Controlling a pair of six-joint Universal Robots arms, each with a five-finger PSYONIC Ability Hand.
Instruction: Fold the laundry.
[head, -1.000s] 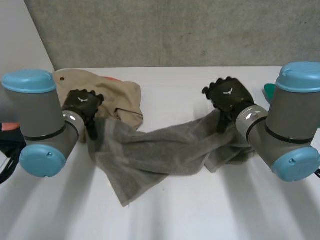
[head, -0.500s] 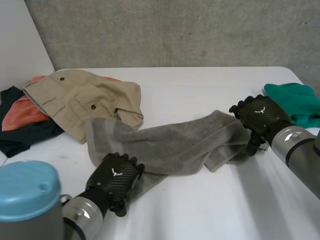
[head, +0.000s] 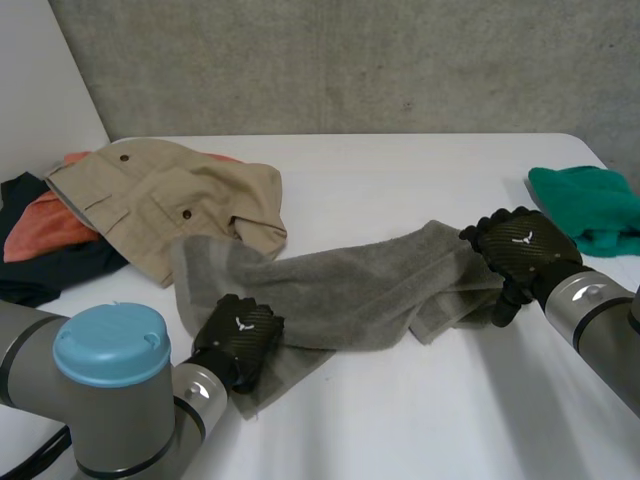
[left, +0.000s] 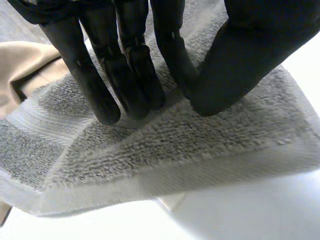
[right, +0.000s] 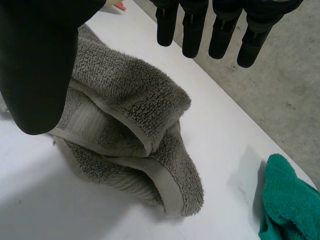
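A grey towel (head: 350, 285) lies crumpled in a long strip across the middle of the table. My left hand (head: 238, 335) rests on its near left corner. There the fingers (left: 130, 65) and thumb meet and pinch a ridge of the towel (left: 200, 145) between them, so the hand is shut on it. My right hand (head: 520, 245) hovers at the towel's bunched right end, fingers straight and spread, thumb (right: 40, 60) apart from them. The folded-over end of the towel (right: 125, 100) lies under its palm, untouched as far as I see.
A beige garment with buttons (head: 170, 200) lies at the back left, touching the towel's left end; its edge (left: 25, 70) appears beside my left fingers. Orange (head: 40, 225) and dark (head: 40, 270) clothes lie further left. A green cloth (head: 585, 205) (right: 287, 200) sits at the right edge.
My left hand came from the towel's far left end to its near left corner and closed on it. My right hand moved rightward to the towel's right end and stayed open.
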